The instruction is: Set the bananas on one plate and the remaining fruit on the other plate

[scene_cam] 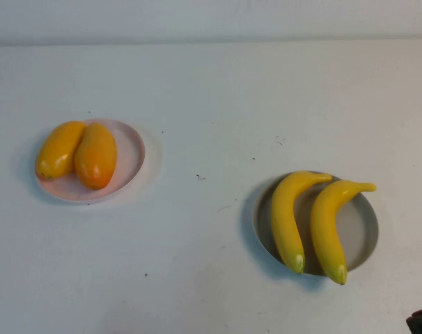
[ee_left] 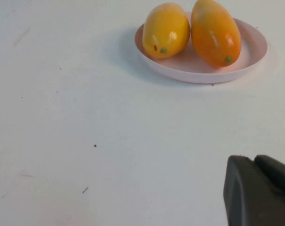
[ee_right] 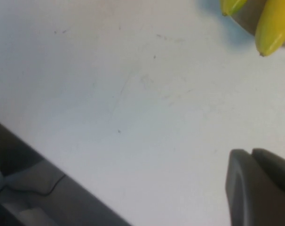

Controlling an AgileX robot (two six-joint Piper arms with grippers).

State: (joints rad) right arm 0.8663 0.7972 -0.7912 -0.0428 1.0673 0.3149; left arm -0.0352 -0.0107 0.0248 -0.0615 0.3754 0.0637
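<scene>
Two yellow bananas [scene_cam: 287,219] [scene_cam: 328,226] lie side by side on the grey-blue plate [scene_cam: 358,233] at the right. Two plump orange-yellow fruits [scene_cam: 58,149] [scene_cam: 95,155] rest on the pale pink plate [scene_cam: 129,156] at the left. In the left wrist view the same fruits [ee_left: 167,30] [ee_left: 215,33] sit on the pink plate [ee_left: 250,49], well ahead of my left gripper [ee_left: 253,160], which is shut and empty. My right gripper [ee_right: 250,153] is shut and empty over bare table, near the banana tips [ee_right: 272,33]. A dark bit of the right arm [scene_cam: 421,321] shows at the high view's lower right corner.
The white table [scene_cam: 211,104] carries only small dark specks between the plates. In the right wrist view the table's near edge [ee_right: 62,162] runs diagonally, with dark floor and a cable beyond it.
</scene>
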